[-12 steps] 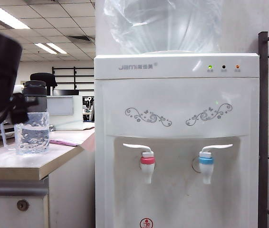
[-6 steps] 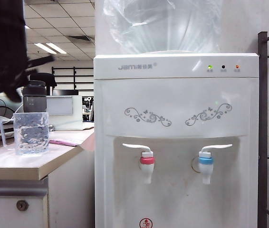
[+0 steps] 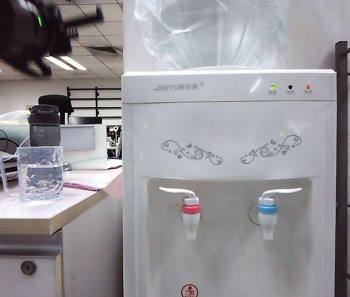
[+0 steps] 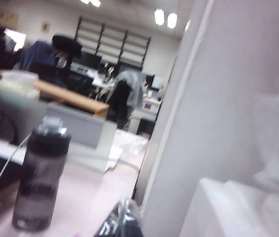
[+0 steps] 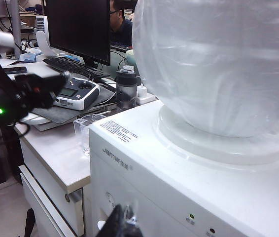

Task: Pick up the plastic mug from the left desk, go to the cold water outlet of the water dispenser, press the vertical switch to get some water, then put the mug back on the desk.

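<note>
We see the mug (image 3: 39, 172) standing on the desk (image 3: 14, 216), near the front edge and just in front of a grey bottle (image 3: 44, 125), with some water already in it and nothing holding it. The left gripper (image 3: 70, 28) hangs high above the desk, well clear of the mug, its fingers drawn almost together. The right gripper (image 5: 121, 224) sits over the dispenser (image 3: 230, 185), only a dark sliver of it cut off at the frame edge, and its fingers are together. The main risk, in our judgement, is the next approach to the mug: closed fingers coming down would knock rather than grasp it, and a tipped mug would spill onto the desk and the papers beside it (the bottle close behind leaves little room for a rearward miss). The clear dimpled wall may also slip in a light pinch. Later, a mug held off-centre under the cold outlet (image 3: 268, 218) would send water down the cabinet front, and the red tap (image 3: 191, 218) close by could be pressed by mistake. The left wrist view is blurred, shows the bottle but not the mug, and the thin handle is faint everywhere.
</note>
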Robot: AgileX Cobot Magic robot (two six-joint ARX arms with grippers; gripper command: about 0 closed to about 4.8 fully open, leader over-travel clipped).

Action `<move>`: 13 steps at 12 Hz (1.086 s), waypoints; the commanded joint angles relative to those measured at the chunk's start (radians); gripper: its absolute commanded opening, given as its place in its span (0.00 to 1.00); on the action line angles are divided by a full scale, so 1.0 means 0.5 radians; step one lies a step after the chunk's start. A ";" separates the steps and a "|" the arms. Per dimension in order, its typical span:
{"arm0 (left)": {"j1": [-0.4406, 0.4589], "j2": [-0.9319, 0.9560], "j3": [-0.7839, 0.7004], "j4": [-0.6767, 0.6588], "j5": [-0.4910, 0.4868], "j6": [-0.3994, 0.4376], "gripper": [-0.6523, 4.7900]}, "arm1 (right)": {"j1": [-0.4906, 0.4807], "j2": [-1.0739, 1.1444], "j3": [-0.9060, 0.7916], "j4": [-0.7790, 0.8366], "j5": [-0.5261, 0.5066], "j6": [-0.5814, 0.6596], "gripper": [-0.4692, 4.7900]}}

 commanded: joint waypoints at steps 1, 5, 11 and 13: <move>0.035 -0.326 0.002 -0.181 0.225 0.207 0.13 | 0.002 -0.002 0.005 0.021 -0.005 0.000 0.09; 0.515 -1.399 -0.002 -2.265 0.461 0.381 0.13 | 0.002 -0.002 0.005 0.021 -0.006 0.000 0.09; 1.009 -2.535 -0.640 -2.524 0.542 0.274 0.13 | 0.002 -0.003 0.005 0.021 -0.006 0.000 0.09; 1.135 -2.818 -0.861 -2.531 0.589 0.198 0.13 | 0.002 -0.002 0.005 0.021 -0.005 0.000 0.09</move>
